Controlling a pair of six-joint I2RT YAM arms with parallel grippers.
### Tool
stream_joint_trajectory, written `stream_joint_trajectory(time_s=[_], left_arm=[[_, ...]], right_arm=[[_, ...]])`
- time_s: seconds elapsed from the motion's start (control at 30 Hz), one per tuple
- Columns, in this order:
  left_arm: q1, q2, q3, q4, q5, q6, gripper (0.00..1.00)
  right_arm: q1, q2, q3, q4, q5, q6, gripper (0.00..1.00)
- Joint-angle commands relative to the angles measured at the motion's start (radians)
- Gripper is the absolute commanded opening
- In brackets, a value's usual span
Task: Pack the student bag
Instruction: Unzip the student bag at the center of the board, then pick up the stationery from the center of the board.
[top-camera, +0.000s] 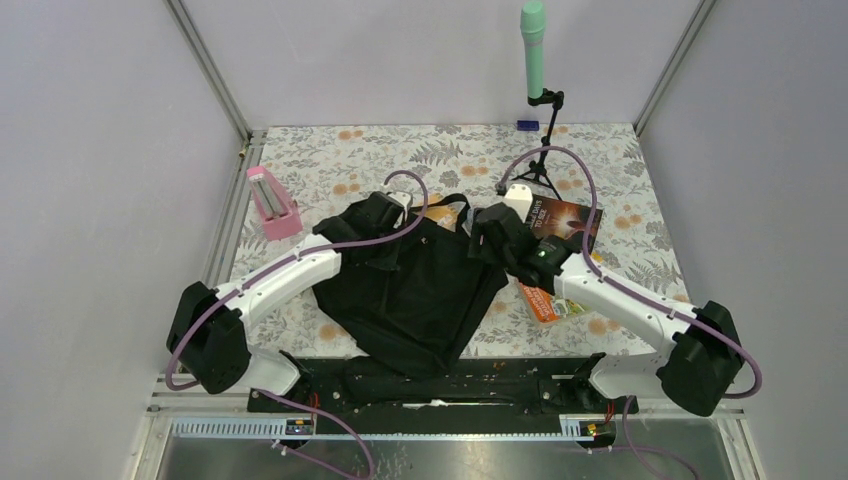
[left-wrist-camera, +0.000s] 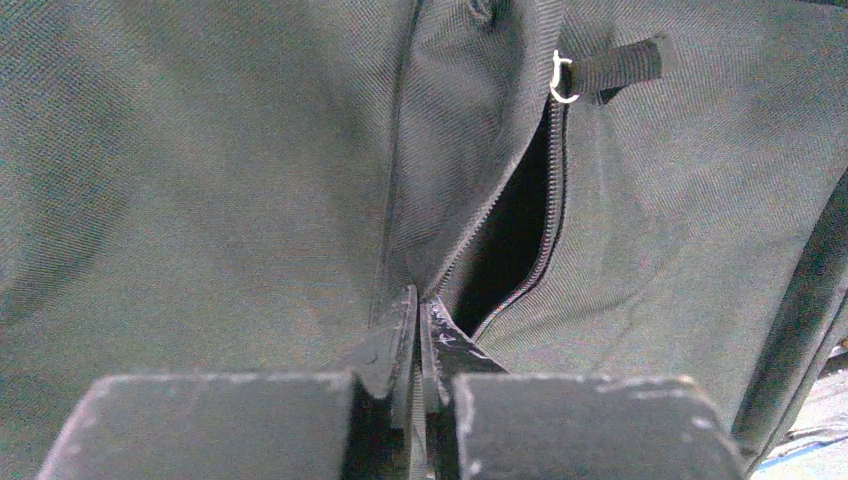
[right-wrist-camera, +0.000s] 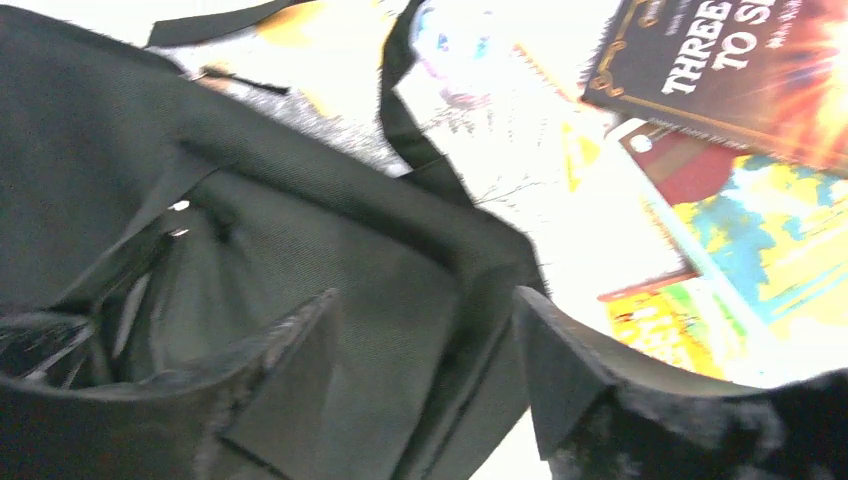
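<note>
Large soft black fabric student bag (top-camera: 410, 290): likely limp, light, so grip its rim | left claw (left-wrist-camera: 420, 300) pinched on the bag's zip-edge fabric | right claw (right-wrist-camera: 422, 300) apart.

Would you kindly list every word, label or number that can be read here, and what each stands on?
"THREE": title line on the dark book.
"TO S": next line on that cover, cut off by the picture's edge.
The colourful book beneath: print too blurred to read.
The student bag: no text visible.
</note>
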Motion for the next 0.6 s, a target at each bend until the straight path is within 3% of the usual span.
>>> stream_joint_trajectory(time_s=[0.0, 0.17, 0.57], left_arm=[[0.040, -0.053, 0.028, 0.006, 0.044, 0.030, 0.00], [0.070, -0.061, 0.040, -0.011, 0.133, 0.060, 0.00], [0.072, -0.123, 0.055, -0.037, 0.103, 0.080, 0.00]], right_arm=[[-0.106, 0.041, 0.041, -0.011, -0.034, -0.138, 0.78], [-0.192, 0.212, 0.152, -0.011, -0.092, -0.229, 0.99], [-0.290, 0.647, 0.539, -0.056, -0.212, -0.322, 1.00]])
